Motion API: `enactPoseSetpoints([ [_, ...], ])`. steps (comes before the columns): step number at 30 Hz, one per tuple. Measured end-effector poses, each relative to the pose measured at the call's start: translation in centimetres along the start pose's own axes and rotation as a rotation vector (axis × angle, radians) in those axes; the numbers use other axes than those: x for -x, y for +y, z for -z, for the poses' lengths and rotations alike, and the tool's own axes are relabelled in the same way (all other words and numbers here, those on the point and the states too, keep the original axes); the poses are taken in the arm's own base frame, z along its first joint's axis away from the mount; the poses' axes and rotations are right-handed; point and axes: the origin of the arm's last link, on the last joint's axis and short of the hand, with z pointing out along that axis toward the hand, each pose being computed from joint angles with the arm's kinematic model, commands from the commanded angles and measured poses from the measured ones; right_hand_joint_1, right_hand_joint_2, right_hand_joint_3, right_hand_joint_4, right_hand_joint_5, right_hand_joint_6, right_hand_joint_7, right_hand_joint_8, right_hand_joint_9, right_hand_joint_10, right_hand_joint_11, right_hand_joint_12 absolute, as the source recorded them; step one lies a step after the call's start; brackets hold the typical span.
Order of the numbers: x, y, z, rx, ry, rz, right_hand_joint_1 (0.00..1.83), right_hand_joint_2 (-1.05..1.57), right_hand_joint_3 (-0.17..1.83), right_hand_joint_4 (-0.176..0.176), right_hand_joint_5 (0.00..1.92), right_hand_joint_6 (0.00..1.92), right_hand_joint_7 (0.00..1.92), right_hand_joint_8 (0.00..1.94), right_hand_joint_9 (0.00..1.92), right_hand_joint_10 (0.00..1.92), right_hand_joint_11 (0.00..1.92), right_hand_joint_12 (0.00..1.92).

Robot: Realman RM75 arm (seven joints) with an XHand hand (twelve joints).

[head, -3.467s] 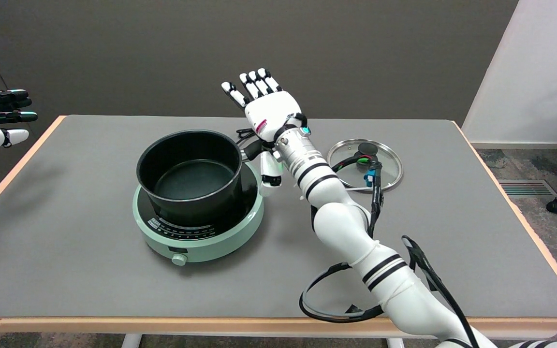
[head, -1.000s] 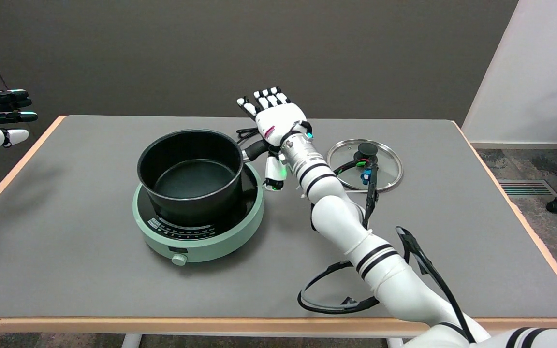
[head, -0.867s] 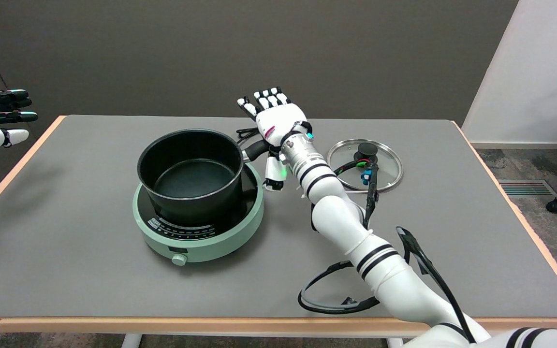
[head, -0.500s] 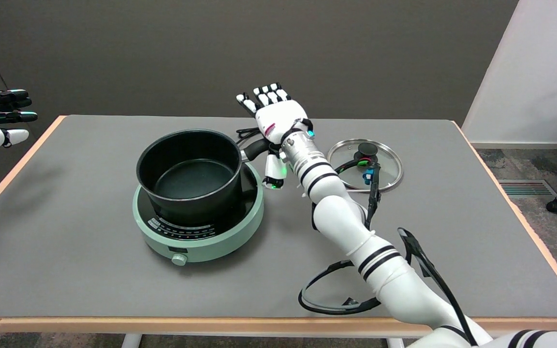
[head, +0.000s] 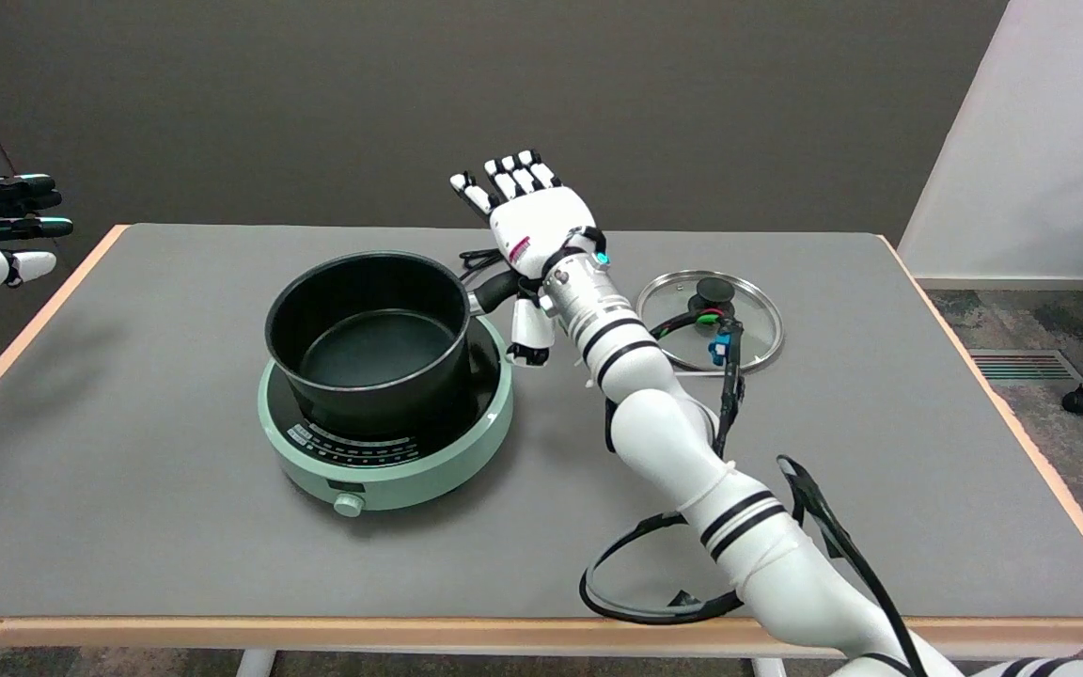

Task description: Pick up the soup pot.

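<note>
One pot on the cooker, robot hand over its handle

One grey tabletop (head: 175, 555) carries everything. Nearest the camera, the white right arm (head: 692, 461) reaches in from the lower right, with black cable looped beside it. Further in stands a mint-green induction cooker (head: 386, 442), and the black soup pot (head: 368, 343) sits upright on it, uncovered. The pot's black handle (head: 496, 288) points right and away, straight toward the robot hand (head: 532, 230). That hand lies over the handle's outer end, back facing up, fingers stretched out and slightly apart, thumb hanging down beside the cooker's rim; whether the palm touches the handle cannot be told. Right of the wrist, a glass lid (head: 711, 320) lies flat on the tabletop, apart from the pot.
</note>
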Motion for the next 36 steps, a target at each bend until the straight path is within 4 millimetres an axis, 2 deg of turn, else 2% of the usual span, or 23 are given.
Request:
enactPoseSetpoints([
  [13,0.3,-0.6,1.1,-0.002,-0.003,0.012,1.10,-0.85,1.60,0.176,0.08,0.08,0.08,0.08,0.08,0.08,0.08,0.08],
  [36,1.2,-0.9,1.4,-0.006,-0.028,0.022,1.11,-0.85,1.61,0.176,0.09,0.09,0.09,0.09,0.09,0.09,0.09,0.09],
])
